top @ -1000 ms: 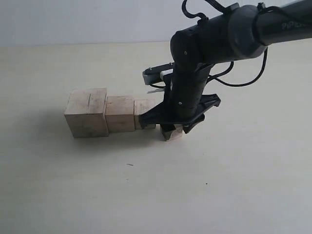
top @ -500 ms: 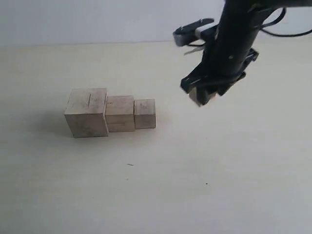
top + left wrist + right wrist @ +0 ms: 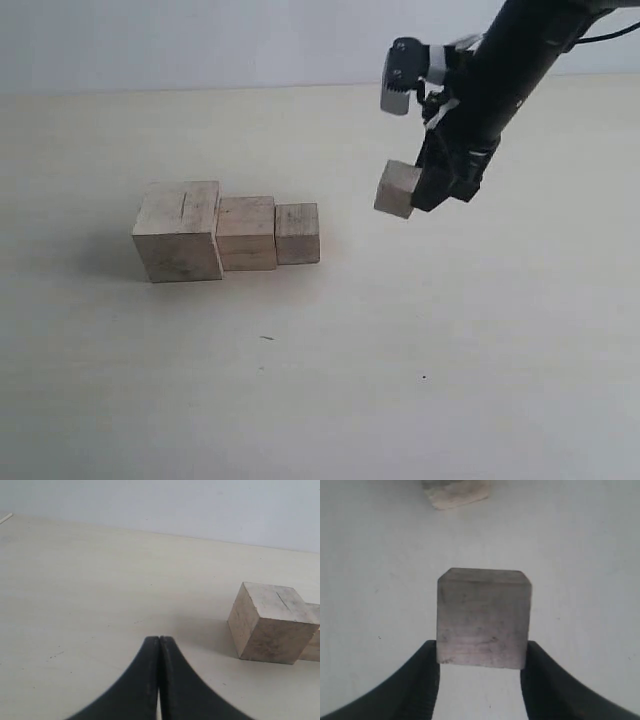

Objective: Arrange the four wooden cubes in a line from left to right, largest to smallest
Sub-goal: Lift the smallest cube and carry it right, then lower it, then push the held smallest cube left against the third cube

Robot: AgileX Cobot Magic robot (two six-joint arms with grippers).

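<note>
R gripper [image 3: 432,188] is off the table [image 3: 400,380], up in the air, jaws partly closed and clamped on the smallest cube [image 3: 398,190]. In the wrist cam the R gripper [image 3: 480,655] has one finger on each side face of that cube [image 3: 482,620], gripping near its rear edge. Most of the block sticks out past the fingertips [image 3: 431,655]. In the ext cam the cube hangs tilted, not square to the table, and nothing touches it but the fingers.

The other 3 cubes sit on the table below the R gripper and off to its side, well apart from it. They form a row, touching or v. nearly so:
- 3rd cube [image 3: 297,233] is nearest the gripper
- 2nd cube [image 3: 247,232] is next out
- largest cube [image 3: 178,232] is farthest out

Sizes step down toward the gripper. R arm [image 3: 510,60] comes in from the far side, angled down to the grip.

R wrist cam also shows a pale block [image 3: 455,492] ahead of the held cube, cut by the frame edge, so can't tell which one.

L gripper [image 3: 159,645] has its jaws fully together, nothing between them, high over bare table. The largest cube [image 3: 272,625] is ahead of it and off to one side, not touching. The 2nd cube [image 3: 312,642] is just visible behind that one.
</note>
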